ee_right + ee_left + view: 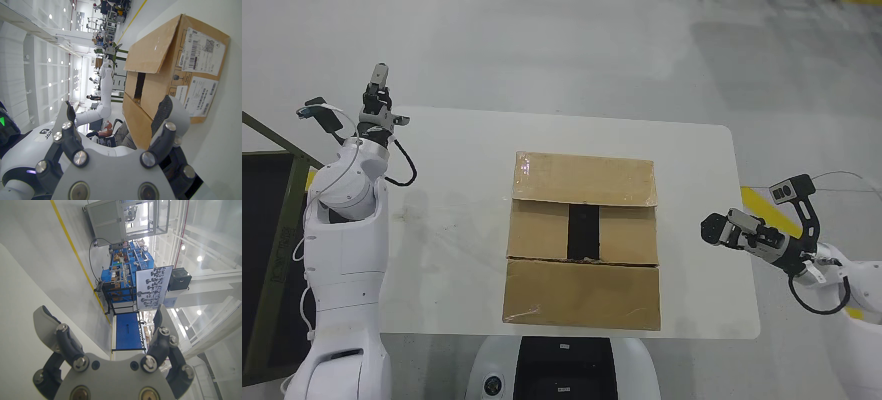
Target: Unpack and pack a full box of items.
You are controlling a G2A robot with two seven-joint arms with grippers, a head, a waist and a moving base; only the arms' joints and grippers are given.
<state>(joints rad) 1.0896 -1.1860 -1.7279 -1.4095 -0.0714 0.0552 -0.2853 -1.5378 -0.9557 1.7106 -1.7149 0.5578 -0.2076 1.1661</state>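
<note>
Box (pixel 582 240), frame centre: plain brown cardbd, black gap btwn flaps. Labels (pixel 203 53) on its side: white w/ black barcodes. Bench (pixel 452 230): white. Left pincer (pixel 102 309) & right pincer (pixel 116 103): grey metal, black pads. Floor line (pixel 75 249): yellow.

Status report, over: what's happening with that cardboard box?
Left end effector open, empty. Right end effector open, empty. Cardboard box on table, far flap raised. Nothing blocking.

Matt brown cardboard box (pixel 582 240) — glossy tape — on smooth white table (pixel 462 250).
</note>
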